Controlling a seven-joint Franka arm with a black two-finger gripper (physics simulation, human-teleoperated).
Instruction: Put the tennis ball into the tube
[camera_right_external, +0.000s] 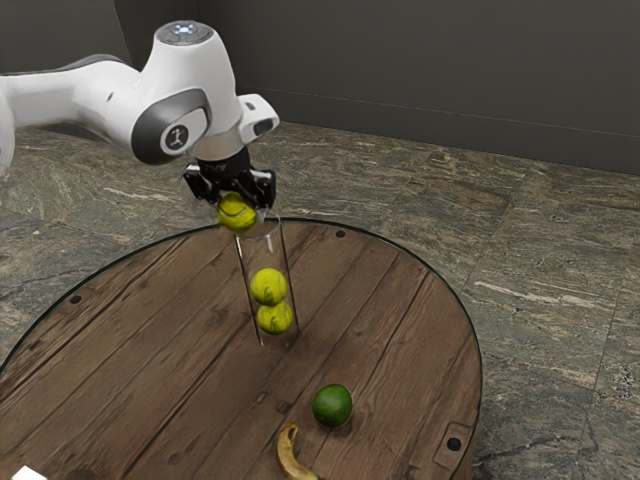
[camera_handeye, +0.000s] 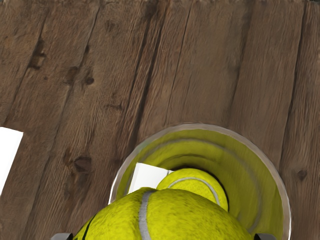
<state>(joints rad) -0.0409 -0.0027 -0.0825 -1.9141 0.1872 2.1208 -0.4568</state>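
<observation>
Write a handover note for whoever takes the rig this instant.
Gripper: shut on a tennis ball.
Held ball: up at the mouth of the clear tube, off toward the exterior view's left.
Done: ball grasped and raised; an upper ball and a lower ball sit inside.
Left: probably centre it over the opening, lower, release.
Beside the job: green fruit, banana.

On the round, planked wooden worktop we see a green, lime-like fruit and, near it but apart, a yellow banana cut off by the exterior view's lower edge. We spot a white object near that view's lower left corner, and beyond the worktop a veined stone floor meeting a dark wall.
</observation>
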